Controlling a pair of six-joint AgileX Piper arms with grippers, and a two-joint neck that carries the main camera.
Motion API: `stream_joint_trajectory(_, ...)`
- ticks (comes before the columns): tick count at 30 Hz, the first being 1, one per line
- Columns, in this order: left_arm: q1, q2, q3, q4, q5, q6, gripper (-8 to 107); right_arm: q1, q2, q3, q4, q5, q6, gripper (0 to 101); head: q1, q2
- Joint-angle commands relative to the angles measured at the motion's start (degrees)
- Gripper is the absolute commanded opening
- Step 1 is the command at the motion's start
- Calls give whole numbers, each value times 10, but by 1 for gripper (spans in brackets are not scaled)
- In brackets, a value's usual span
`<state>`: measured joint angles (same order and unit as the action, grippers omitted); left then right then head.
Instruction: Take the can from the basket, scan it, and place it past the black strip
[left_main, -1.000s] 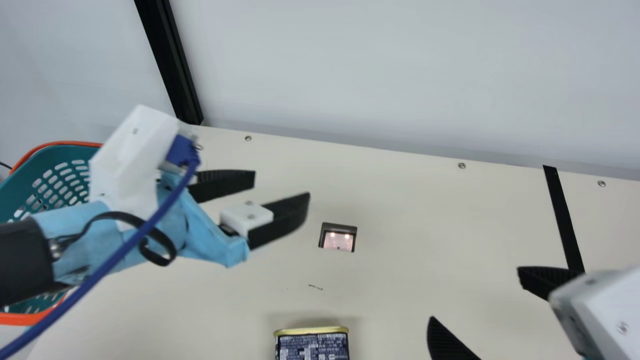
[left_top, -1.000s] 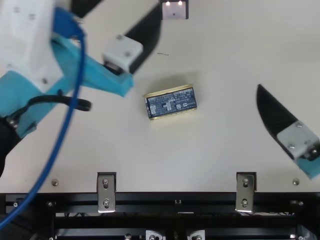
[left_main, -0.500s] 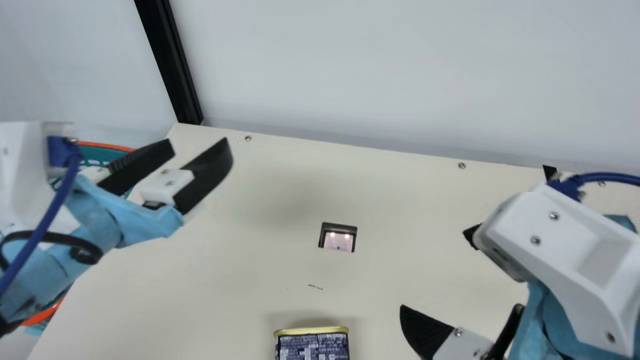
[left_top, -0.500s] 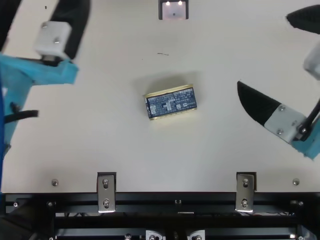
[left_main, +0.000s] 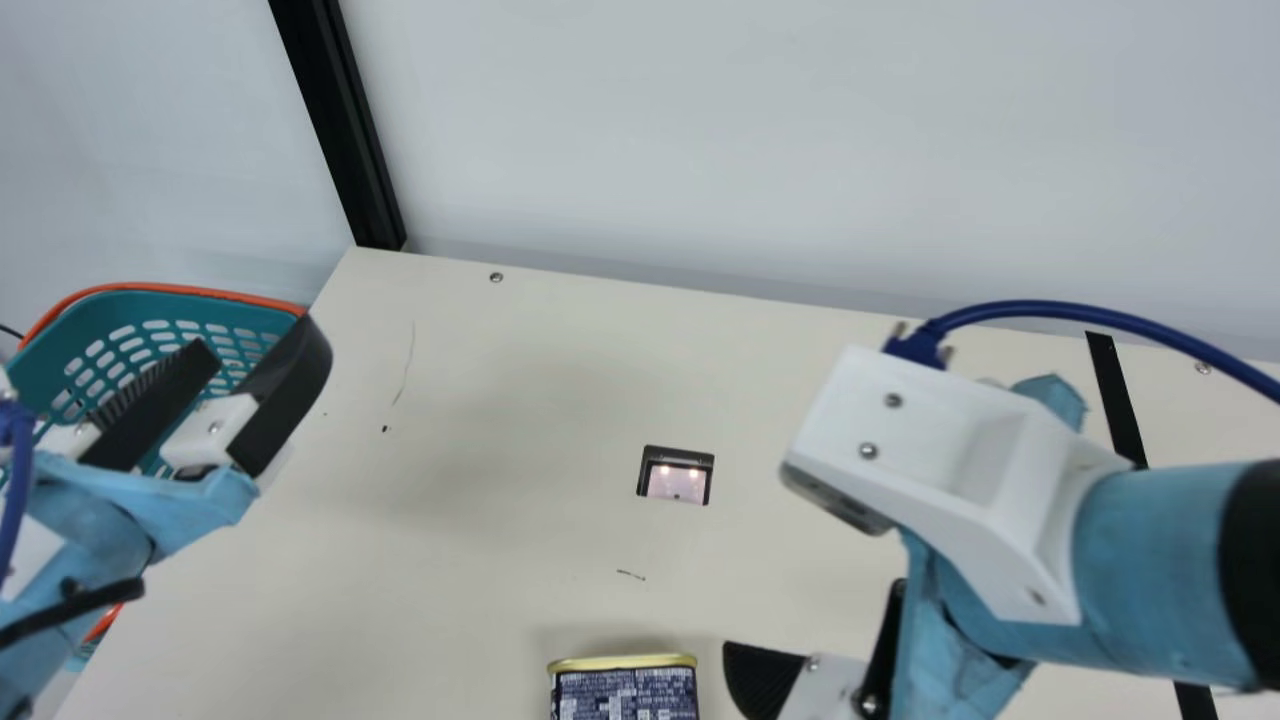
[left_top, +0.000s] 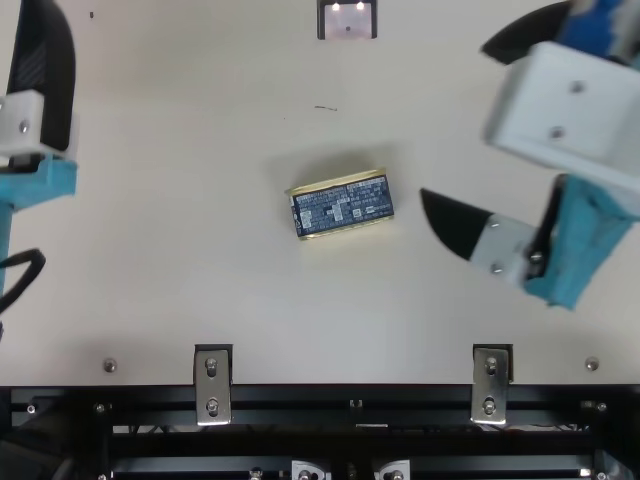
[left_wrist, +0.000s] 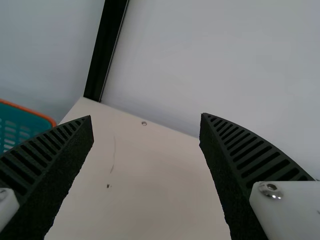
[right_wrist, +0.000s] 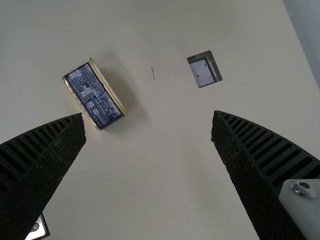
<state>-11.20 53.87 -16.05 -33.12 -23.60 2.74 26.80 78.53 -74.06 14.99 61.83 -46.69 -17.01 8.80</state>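
Can (left_top: 343, 205), just one, mid top view, lower left of right gripper (left_top: 455, 120); plus left gripper (left_main: 258, 345) makes two, both wide open, empty.

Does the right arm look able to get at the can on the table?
Likely yes: the right gripper is open near the can, and nothing stands between them. It would probably need to move over and down first.

Our right arm (left_main: 1150, 570) wore blue wrapping, probably cloth, behind an angular white housing (left_main: 960, 470) with silver screws (left_main: 893, 400) and a dark-blue cable (left_main: 1060, 308). Our left arm (left_main: 90, 520) had blue wrapping too, and black ribbed fingers (left_wrist: 245, 155) on white blocks (left_main: 205, 430).
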Motion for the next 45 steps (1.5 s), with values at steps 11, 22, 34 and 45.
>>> stream_joint_trajectory(11,4,-7,-2,8,22,-7,90,78,76,-37,-13,9,18,101,-2,-4)
stream_joint_trajectory(22,45,-42,-27,47,170,27,90,121,131,-73,-26,31,19,101,-2,-4)
stream_joint_trajectory(34,107,-93,-47,137,235,69,90,150,168,-81,-34,34,19,101,-2,-4)
stream_joint_trajectory(45,100,-138,10,196,173,59,90,163,190,-65,-36,14,19,101,-2,-4)
